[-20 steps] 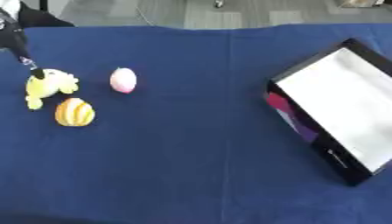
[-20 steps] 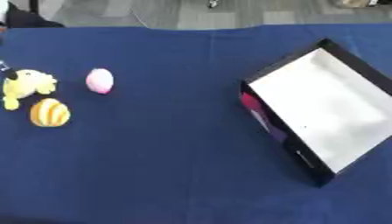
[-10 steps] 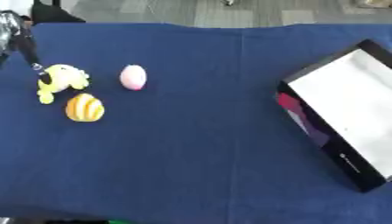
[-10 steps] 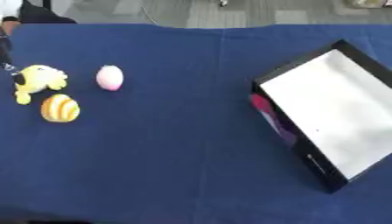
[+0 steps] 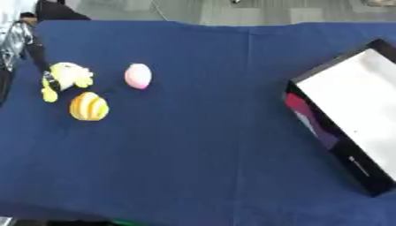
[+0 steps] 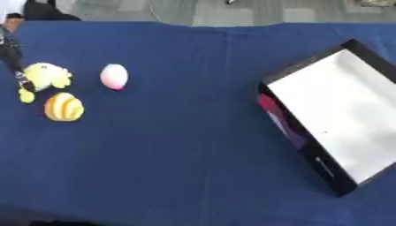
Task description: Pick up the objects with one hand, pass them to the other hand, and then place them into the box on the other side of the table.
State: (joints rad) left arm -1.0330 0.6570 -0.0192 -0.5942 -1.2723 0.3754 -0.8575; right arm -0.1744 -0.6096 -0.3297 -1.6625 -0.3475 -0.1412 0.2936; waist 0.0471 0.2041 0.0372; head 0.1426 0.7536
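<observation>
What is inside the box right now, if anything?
The box on the right shows a bare white inside floor and no object lying on it. Its near wall carries a pink and dark print. The strip of floor right behind that wall is hidden.

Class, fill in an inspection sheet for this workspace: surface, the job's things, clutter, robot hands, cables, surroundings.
Surface: blue cloth covers the table.
Job's things: yellow toy, pink egg and striped egg lie together at the left; box sits at the right, open, white inside, nothing seen in it.
Clutter: nothing seen.
Robot hands: left robot hand reaches in from the upper left, a dark finger at the yellow toy; open or shut cannot be told. Right robot hand is not in view.
Cables: a thin line on the floor beyond the table, possibly a cable.
Surroundings: grey floor past the far edge.
</observation>
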